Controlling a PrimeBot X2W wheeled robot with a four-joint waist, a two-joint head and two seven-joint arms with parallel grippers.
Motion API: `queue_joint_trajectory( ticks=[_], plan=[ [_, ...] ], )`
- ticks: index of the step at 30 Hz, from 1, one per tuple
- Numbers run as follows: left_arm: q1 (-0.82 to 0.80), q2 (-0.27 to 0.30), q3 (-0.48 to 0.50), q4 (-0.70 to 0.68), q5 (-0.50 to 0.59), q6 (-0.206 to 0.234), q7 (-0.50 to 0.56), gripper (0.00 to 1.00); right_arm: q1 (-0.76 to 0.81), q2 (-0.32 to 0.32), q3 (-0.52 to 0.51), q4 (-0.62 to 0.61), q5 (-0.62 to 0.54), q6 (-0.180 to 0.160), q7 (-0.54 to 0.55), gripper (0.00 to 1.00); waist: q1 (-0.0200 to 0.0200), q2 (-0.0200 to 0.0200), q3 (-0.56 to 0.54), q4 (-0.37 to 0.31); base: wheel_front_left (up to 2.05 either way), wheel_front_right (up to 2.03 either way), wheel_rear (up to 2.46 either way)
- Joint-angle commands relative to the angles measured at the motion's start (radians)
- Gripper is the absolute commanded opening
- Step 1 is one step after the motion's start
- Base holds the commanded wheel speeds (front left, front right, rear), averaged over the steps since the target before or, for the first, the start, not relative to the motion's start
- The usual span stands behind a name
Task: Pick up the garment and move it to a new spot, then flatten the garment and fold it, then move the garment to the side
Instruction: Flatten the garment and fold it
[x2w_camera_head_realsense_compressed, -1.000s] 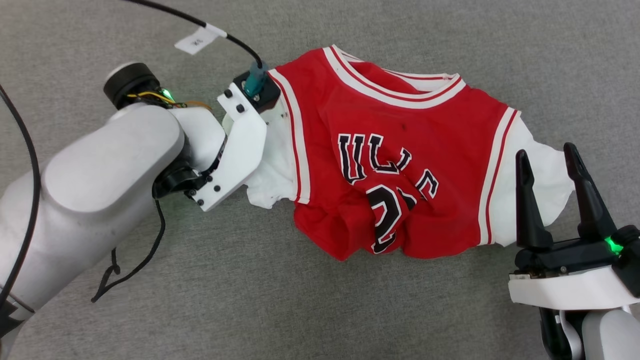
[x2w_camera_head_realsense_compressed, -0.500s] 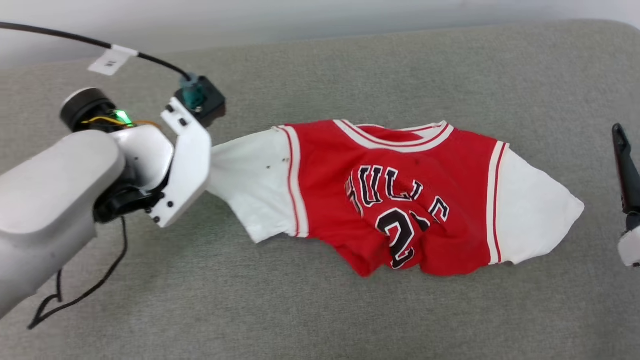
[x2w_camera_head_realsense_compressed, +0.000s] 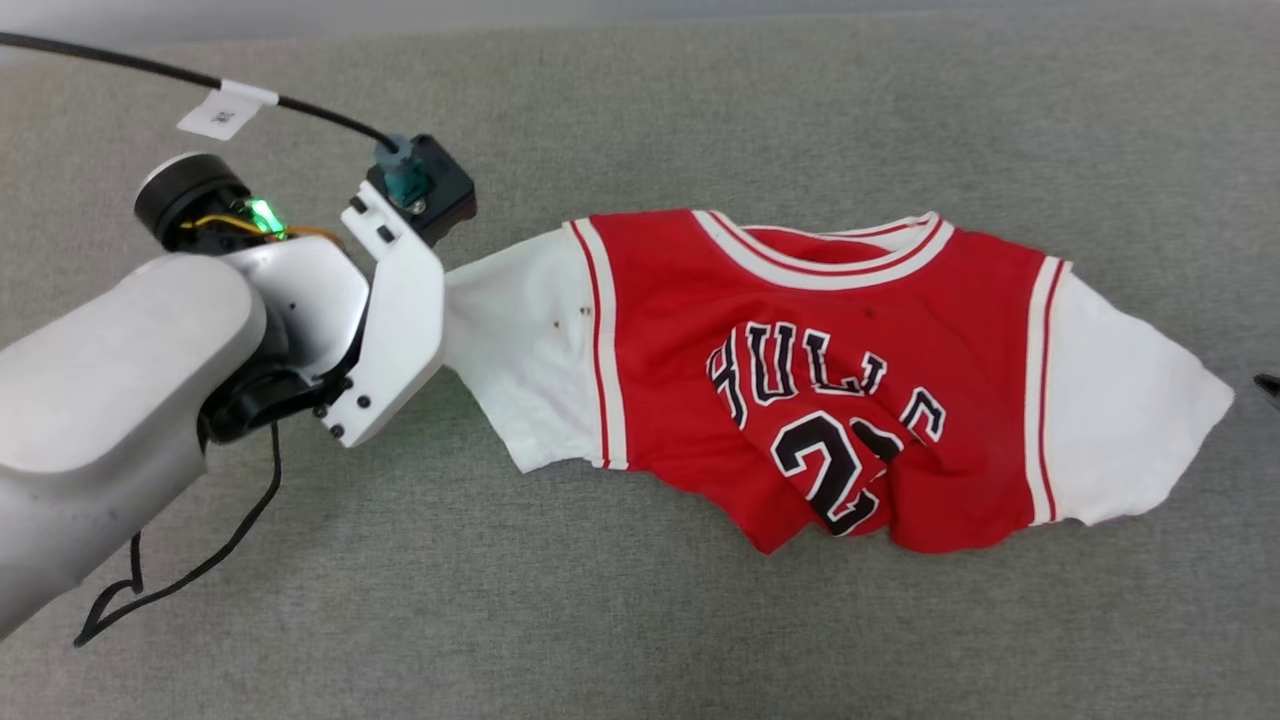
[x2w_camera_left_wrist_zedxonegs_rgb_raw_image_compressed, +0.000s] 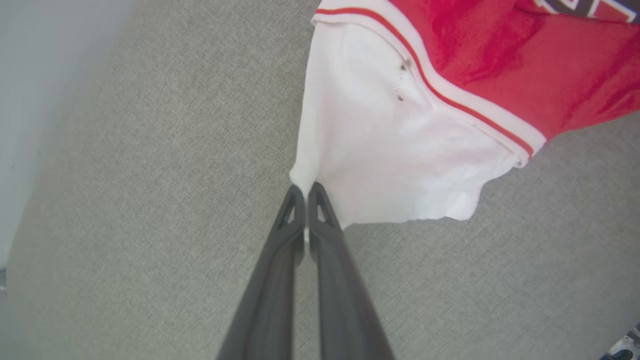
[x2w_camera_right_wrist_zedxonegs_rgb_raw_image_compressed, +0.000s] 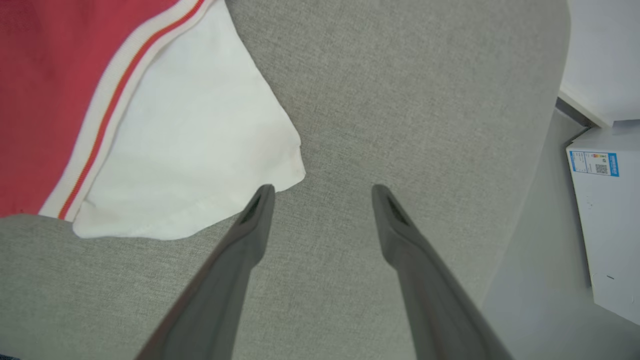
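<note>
My left gripper pinches the jersey by its white sleeve, I judge to pull it flat; my right gripper hangs open just beside the other sleeve.

On the red front of the garment we read black, white-outlined letters, roughly "BULL", with the last ones creased. Below them is a number: a "2", its neighbouring digit lost in a fold. The print on the white tag on the cable and on the blue label on the white box is too small for us to read.

Garment on grey cloth surface
</note>
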Motion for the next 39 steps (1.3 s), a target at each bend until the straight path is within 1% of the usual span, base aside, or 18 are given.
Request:
queue_joint_trajectory(
  ticks=[1,4,7,10,12,17,18,19,20,21,27,33,34,39],
  plan=[
    [-0.017,-0.010,0.005,-0.001,0.009,0.005,-0.007,0.00,-0.028,-0.006,0.015,0.015,0.025,-0.001,0.035,1.00,0.0000,0.0000,0.030,0.020,0.00,0.00,0.00],
    [-0.036,-0.027,0.010,-0.004,0.017,0.003,-0.009,0.00,-0.068,-0.012,0.053,0.047,0.047,-0.001,0.111,1.00,0.0000,0.0000,0.063,0.035,0.00,0.00,0.00],
    [-0.053,-0.040,0.014,-0.008,0.023,0.001,-0.019,0.00,-0.086,0.023,0.068,0.098,0.071,-0.001,0.139,1.00,0.0000,0.0000,0.094,0.047,0.00,0.00,0.00],
    [-0.060,-0.044,0.015,-0.009,0.032,-0.003,-0.030,0.00,-0.078,0.043,0.094,0.143,0.082,-0.001,0.140,1.00,0.0000,0.0000,0.119,0.058,0.00,0.00,0.00],
    [-0.065,-0.047,0.015,-0.007,0.036,-0.005,-0.036,0.00,-0.052,0.059,0.136,0.166,0.084,-0.001,0.135,1.00,0.0000,0.0000,0.129,0.061,0.00,0.00,0.00],
    [-0.061,-0.049,0.014,0.009,0.042,-0.010,-0.056,0.00,-0.024,0.110,0.202,0.216,0.126,0.000,0.079,1.00,0.0000,0.0000,0.131,0.060,0.00,0.00,0.00],
    [-0.058,-0.050,0.013,0.014,0.043,-0.010,-0.062,0.00,-0.030,0.113,0.211,0.220,0.130,0.001,0.060,0.49,0.0000,0.0000,0.125,0.058,0.00,0.00,0.00],
    [-0.054,-0.051,0.012,0.019,0.042,-0.011,-0.068,0.00,-0.041,0.114,0.215,0.222,0.134,0.001,0.037,0.20,0.0000,0.0000,0.117,0.057,0.00,0.00,0.00],
    [-0.049,-0.051,0.011,0.024,0.044,-0.012,-0.074,0.00,-0.051,0.114,0.214,0.223,0.139,0.001,0.018,0.00,0.0000,0.0000,0.108,0.055,0.00,0.00,0.00],
    [-0.043,-0.052,0.010,0.030,0.047,-0.012,-0.083,0.00,-0.066,0.111,0.212,0.225,0.141,0.001,-0.004,0.00,0.0000,0.0000,0.094,0.052,0.00,0.00,0.00],
    [-0.006,-0.053,0.009,0.061,0.054,-0.019,-0.163,0.00,-0.136,0.036,0.224,0.192,0.117,-0.001,-0.148,0.00,0.0000,0.0000,-0.008,0.041,0.00,0.00,0.00],
    [0.005,-0.030,0.024,0.059,0.087,-0.020,-0.269,0.00,-0.162,-0.022,0.229,0.133,0.117,-0.001,-0.277,0.00,0.0000,0.0000,-0.109,0.043,0.00,0.00,0.00],
    [0.005,-0.030,0.024,0.059,0.087,-0.020,-0.269,0.00,-0.162,-0.022,0.229,0.133,0.117,-0.001,-0.277,0.00,0.0000,0.0000,-0.109,0.043,0.00,0.00,0.00],
    [-0.012,-0.002,0.044,0.043,0.108,-0.018,-0.333,0.00,-0.198,-0.055,0.212,0.077,0.105,-0.001,-0.359,0.00,0.0000,0.0000,-0.174,0.047,0.00,0.00,0.00]
  ],
)
